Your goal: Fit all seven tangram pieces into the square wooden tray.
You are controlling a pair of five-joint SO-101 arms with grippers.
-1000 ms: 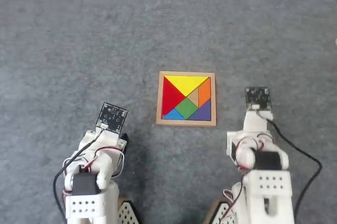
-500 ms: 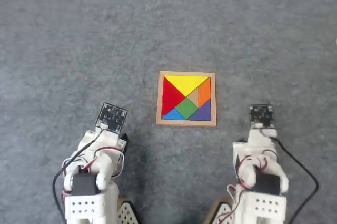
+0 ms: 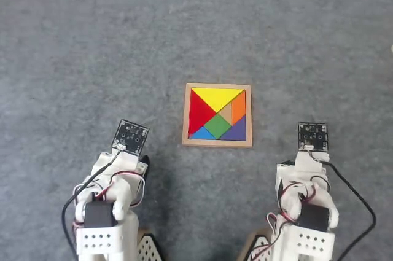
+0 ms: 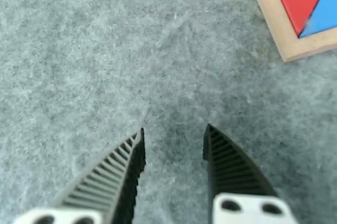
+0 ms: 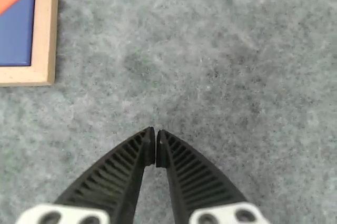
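Observation:
The square wooden tray (image 3: 186, 113) lies mid-table, packed with coloured pieces: yellow triangle (image 3: 217, 97), red triangle (image 3: 199, 113), green square (image 3: 217, 126), orange, tan, blue and purple pieces. My left gripper (image 4: 174, 142) hovers open over bare carpet, near the tray's corner (image 4: 287, 50) where red and blue pieces show. My right gripper (image 5: 156, 147) is shut on nothing, off the tray's opposite near corner (image 5: 45, 50), beside orange and purple pieces. In the high view the left arm (image 3: 126, 141) sits near left, the right arm (image 3: 312, 141) near right.
Grey carpet (image 3: 92, 58) covers the whole table. A pale wall strip runs along the far edge. Cables loop beside each arm base at the near edge.
The right arm has pulled back toward its base, away from the tray's right side. The left arm has not moved.

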